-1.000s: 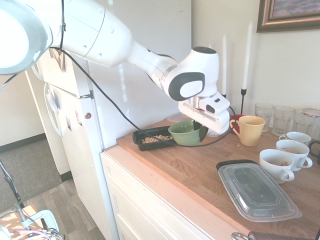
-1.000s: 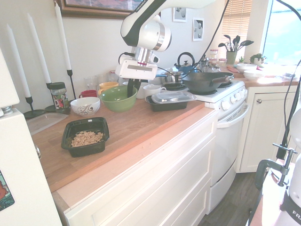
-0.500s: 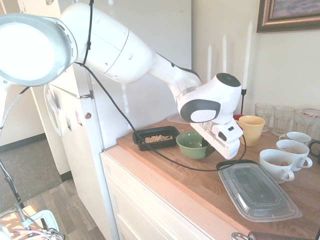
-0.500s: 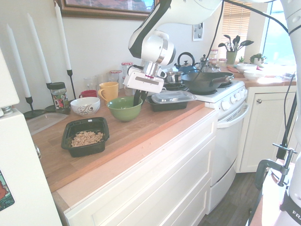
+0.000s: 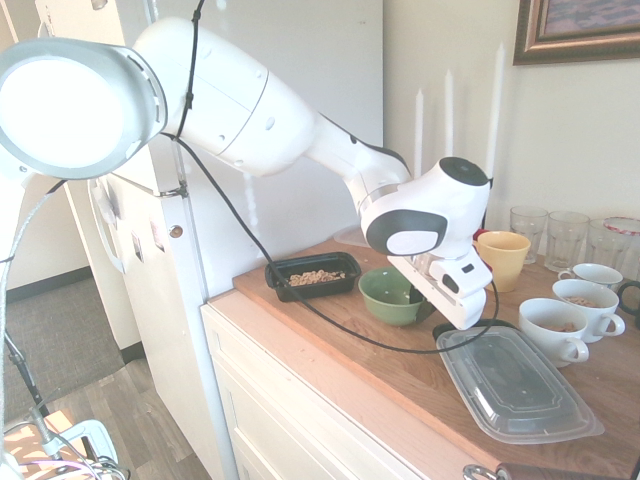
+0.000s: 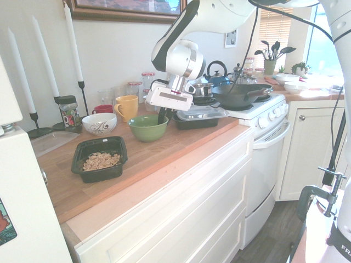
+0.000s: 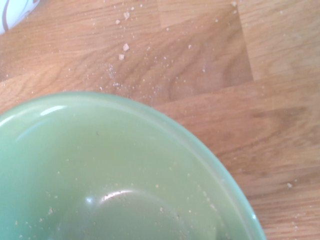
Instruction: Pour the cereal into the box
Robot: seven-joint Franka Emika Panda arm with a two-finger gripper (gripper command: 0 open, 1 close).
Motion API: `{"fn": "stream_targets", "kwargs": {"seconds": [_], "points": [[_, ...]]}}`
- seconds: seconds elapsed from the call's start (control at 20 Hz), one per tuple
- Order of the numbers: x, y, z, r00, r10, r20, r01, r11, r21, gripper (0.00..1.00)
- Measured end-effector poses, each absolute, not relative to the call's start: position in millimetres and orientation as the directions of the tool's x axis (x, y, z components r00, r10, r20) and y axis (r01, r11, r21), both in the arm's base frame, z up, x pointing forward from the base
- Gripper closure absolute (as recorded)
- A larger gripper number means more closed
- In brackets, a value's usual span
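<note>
The box, a shallow black tray (image 5: 313,275) (image 6: 100,159), sits on the wooden counter with the tan cereal (image 6: 100,160) (image 5: 313,277) heaped inside it. To one side of it, a green bowl (image 5: 392,296) (image 6: 148,127) stands upright, low on the counter. My gripper (image 6: 162,115) (image 5: 430,303) is at the bowl's rim on the side away from the tray, shut on that rim. In the wrist view the bowl's inside (image 7: 110,190) holds only a few crumbs.
A larger black container with a clear ribbed lid (image 5: 515,385) (image 6: 198,116) lies just beyond the gripper. A yellow mug (image 5: 503,258), white cups (image 5: 555,328), glasses, a white patterned bowl (image 6: 99,123) and candlesticks line the back. A stove with a wok (image 6: 241,96) adjoins the counter.
The arm carried the green bowl away from the tray's edge toward the lidded container, turned it upright and brought it down to the counter. The cereal in the tray is unchanged.
</note>
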State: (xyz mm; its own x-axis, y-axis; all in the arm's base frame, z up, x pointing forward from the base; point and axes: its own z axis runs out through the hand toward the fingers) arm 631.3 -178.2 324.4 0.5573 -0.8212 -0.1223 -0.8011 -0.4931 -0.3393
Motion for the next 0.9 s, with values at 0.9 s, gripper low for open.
{"fn": "stream_targets", "kwargs": {"seconds": [0.9], "points": [[643.4,-156.8,330.6,0.585,-0.811,0.003,-0.781,-0.564,-0.266,0.00]]}}
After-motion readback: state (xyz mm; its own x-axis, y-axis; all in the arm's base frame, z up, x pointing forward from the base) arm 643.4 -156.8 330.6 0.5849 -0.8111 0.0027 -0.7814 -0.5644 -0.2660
